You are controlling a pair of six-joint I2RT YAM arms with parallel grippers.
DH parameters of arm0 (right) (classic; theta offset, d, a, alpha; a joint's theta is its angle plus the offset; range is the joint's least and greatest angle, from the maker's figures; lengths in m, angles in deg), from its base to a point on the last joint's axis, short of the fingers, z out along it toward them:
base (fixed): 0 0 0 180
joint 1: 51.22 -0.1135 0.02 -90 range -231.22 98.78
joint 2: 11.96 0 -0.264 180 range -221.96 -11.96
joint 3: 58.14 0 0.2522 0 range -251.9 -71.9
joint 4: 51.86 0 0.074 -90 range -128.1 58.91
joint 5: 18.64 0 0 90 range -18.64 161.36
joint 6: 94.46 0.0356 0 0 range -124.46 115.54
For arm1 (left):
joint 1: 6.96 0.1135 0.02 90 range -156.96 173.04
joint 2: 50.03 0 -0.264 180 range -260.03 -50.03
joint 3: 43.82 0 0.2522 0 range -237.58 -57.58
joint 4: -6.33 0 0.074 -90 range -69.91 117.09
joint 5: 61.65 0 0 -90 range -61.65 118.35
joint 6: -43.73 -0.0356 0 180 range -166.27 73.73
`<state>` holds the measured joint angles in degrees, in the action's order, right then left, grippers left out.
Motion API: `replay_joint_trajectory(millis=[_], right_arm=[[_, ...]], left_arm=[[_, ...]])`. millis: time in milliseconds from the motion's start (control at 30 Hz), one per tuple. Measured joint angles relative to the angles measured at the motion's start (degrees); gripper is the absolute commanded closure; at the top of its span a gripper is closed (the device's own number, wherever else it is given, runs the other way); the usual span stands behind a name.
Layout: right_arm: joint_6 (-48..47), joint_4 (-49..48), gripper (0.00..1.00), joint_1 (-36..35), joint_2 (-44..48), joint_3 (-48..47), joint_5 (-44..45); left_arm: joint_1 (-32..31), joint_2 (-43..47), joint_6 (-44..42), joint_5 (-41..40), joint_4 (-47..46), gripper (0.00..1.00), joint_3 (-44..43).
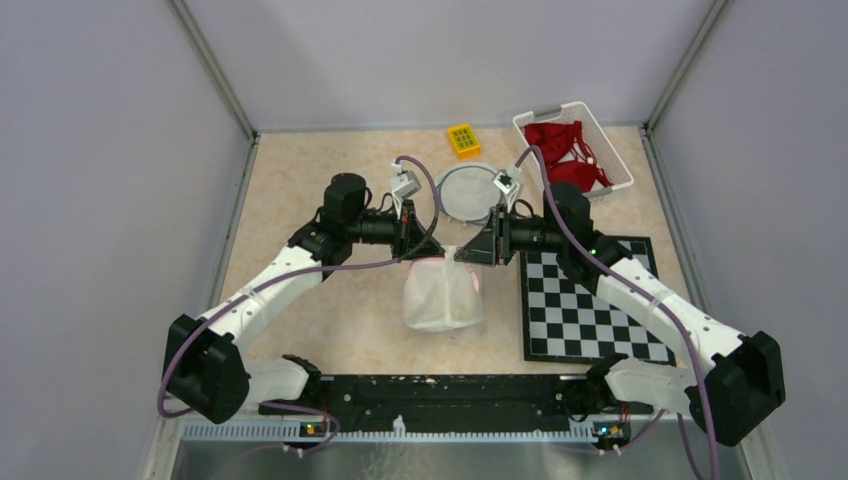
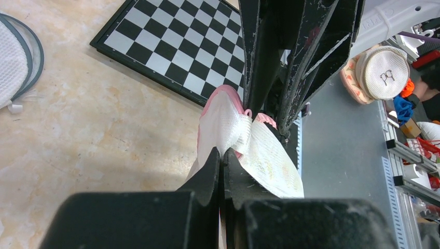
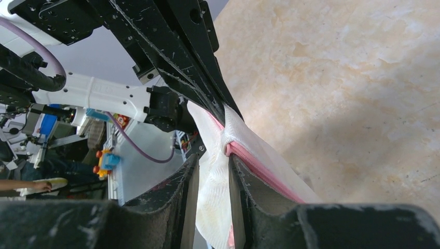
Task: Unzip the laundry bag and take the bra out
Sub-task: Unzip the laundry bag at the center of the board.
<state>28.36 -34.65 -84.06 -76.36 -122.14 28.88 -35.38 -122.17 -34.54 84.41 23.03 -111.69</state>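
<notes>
The laundry bag [image 1: 442, 300], white mesh with a pink zipper [image 3: 259, 168], hangs above the table's middle, held up by its top edge between both arms. My left gripper [image 1: 425, 250] [image 2: 222, 158] is shut, pinching a fold of the mesh [image 2: 270, 155] next to the pink edge. My right gripper [image 1: 468, 255] [image 3: 212, 161] faces it, partly open around a bunch of mesh [image 3: 212, 202] with one finger against the zipper. The two sets of fingertips nearly meet. The bra is hidden; nothing shows through the mesh.
A white basket [image 1: 622, 160] at the back right holds red garments [image 1: 565, 150]. A flat round mesh bag [image 1: 468, 193] [image 2: 10, 62] lies behind the grippers, with a yellow block [image 1: 463, 140] beyond it. A checkerboard mat [image 1: 590, 300] [image 2: 176, 41] lies on the right.
</notes>
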Motion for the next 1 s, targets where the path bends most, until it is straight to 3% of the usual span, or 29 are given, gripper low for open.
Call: replay_joint_trajectory(millis=[1000], right_arm=[[1.90,-1.11,0.72,1.95,-0.92,-0.13,-2.21]], left_arm=[[-0.46,-0.02,-0.11,0.72,0.00,1.00,0.00]])
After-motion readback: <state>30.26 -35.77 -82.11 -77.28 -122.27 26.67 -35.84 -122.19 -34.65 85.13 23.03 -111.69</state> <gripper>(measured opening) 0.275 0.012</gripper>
